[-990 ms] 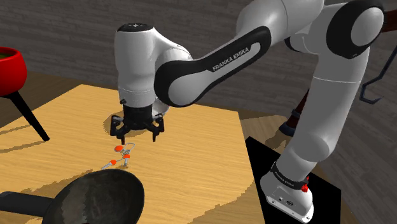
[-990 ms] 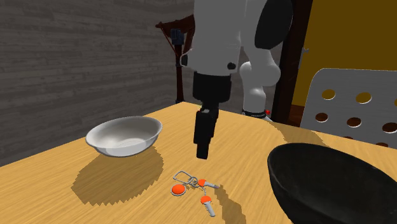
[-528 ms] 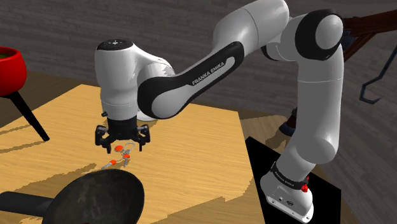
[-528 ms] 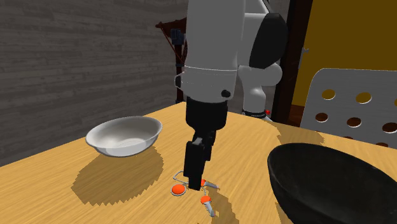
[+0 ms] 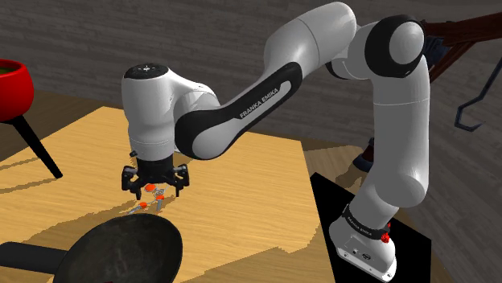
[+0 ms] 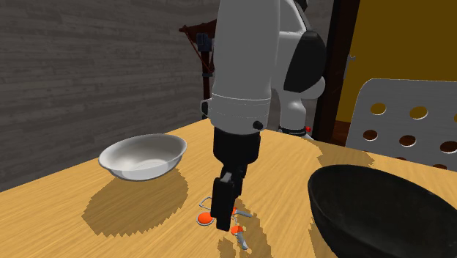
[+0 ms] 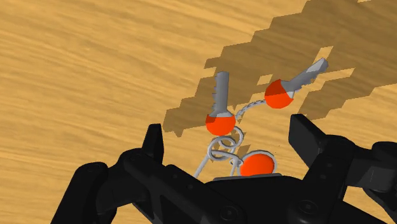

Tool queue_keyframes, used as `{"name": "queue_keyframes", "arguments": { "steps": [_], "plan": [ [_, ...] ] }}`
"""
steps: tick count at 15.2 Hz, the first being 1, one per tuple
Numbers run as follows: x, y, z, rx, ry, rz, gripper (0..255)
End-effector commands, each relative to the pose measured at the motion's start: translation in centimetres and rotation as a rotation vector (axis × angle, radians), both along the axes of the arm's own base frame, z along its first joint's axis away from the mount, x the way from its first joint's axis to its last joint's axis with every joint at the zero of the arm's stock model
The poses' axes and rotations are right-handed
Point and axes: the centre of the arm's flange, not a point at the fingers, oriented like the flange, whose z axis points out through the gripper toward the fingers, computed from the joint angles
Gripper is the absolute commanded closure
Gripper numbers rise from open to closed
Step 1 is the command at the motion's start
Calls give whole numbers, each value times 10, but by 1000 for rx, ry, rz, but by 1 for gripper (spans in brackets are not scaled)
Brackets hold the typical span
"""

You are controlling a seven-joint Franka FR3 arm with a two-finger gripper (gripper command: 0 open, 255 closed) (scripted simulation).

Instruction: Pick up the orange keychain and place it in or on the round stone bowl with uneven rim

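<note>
Presently the claw (image 6: pixel 222 222) stands low over the wooden worktop (image 6: pixel 51 220), fingers spread and straddling the orange keychain (image 7: pixel 219 123). In the wrist view, one orange tag and the wire ring lie between the fingers, which do not touch them; two orange-headed keys fan out just beyond the tips. The keychain lies flat on the worktop, between the pale grey bowl (image 6: pixel 121 167) and a large black vessel (image 6: pixel 381 212). The step in hand is judged to be the grasp approach of the pick, with closure not yet made. The next move calls for a short descent to the worktop surface, then closure on the ring or tag. The thin wire parts offer little to grip and may slip out. Lift and carry toward the pale bowl would follow; it is taken here as the target, since its rim looks slightly wavy.
</note>
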Motion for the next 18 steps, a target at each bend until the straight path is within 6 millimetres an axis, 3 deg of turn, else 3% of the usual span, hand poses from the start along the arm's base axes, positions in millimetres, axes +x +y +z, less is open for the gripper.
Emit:
{"name": "queue_keyframes", "arguments": {
  "steps": [1, 3, 4, 13, 18],
  "plan": [
    [0, 0, 0, 0, 0, 0, 0],
    [0, 0, 0, 0, 0, 0, 0],
    [0, 0, 0, 0, 0, 0, 255],
    [0, 0, 0, 0, 0, 0, 255],
    [0, 0, 26, 0, 0, 0, 255]
  ]
}}
